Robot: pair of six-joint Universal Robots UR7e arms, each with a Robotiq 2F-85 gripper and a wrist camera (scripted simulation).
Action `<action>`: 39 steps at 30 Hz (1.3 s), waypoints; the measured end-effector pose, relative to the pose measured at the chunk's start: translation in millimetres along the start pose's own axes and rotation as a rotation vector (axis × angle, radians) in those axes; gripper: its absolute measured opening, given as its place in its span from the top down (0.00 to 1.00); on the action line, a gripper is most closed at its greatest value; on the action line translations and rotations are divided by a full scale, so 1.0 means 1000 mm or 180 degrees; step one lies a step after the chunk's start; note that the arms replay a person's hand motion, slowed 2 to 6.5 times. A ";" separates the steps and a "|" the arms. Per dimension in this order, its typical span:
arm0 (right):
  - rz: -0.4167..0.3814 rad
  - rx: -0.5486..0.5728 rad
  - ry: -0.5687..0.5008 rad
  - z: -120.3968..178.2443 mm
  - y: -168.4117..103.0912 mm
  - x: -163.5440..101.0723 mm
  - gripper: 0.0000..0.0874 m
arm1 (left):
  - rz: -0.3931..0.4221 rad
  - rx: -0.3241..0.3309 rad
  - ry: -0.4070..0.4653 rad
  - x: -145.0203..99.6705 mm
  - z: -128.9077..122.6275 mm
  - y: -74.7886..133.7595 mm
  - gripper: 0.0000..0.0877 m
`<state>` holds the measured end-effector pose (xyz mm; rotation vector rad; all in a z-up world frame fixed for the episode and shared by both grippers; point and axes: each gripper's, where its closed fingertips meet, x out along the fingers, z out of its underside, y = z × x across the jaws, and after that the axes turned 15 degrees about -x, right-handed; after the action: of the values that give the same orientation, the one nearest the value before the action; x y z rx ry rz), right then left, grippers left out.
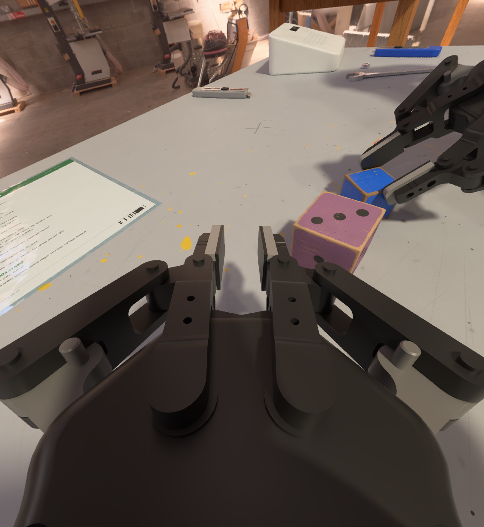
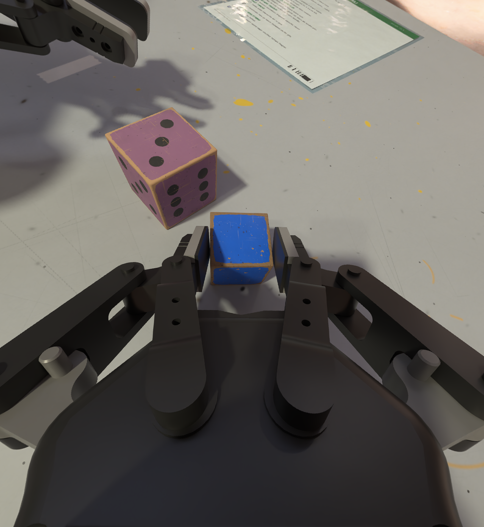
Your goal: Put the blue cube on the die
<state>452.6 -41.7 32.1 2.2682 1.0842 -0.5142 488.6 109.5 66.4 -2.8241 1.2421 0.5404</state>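
The blue cube (image 2: 241,245) rests on the grey table (image 2: 349,199) between the two fingers of my right gripper (image 2: 241,252). The pads flank its left and right sides with a thin gap on each side, so the gripper is open around it. The purple die (image 2: 163,162) sits just beyond the cube to the left, three pips up. In the left wrist view, the die (image 1: 338,228) is right of my left gripper (image 1: 241,245), which is open, empty and low over the table. Beyond the die are the cube (image 1: 363,182) and the right gripper (image 1: 379,178).
A laminated sheet (image 1: 58,225) lies on the table to the left. At the far side are a white wedge-shaped box (image 1: 303,51), a grey utility knife (image 1: 221,92), a wrench (image 1: 389,73) and a blue tool (image 1: 406,52). The table edge runs along the left.
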 end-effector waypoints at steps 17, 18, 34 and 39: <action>-0.0093 0.0081 0.0073 -0.003 0.000 0.002 0.54 | 0.0004 0.0003 0.0028 -0.001 -0.001 0.000 0.76; -0.0098 0.0085 0.0072 -0.003 0.000 0.002 0.54 | 0.0003 0.0005 0.0028 -0.001 -0.001 0.000 0.76; -0.0188 0.0069 -0.0041 0.003 -0.004 0.003 0.54 | -0.0002 0.0024 0.0028 -0.001 -0.001 0.001 0.76; -0.0238 0.0026 -0.0108 0.005 -0.006 0.004 0.53 | 0.0000 0.0024 0.0029 -0.001 -0.001 0.001 0.76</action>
<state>449.6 -39.1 24.1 2.2247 1.1552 -0.5864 487.9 109.3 67.5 -2.8238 1.2430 0.5222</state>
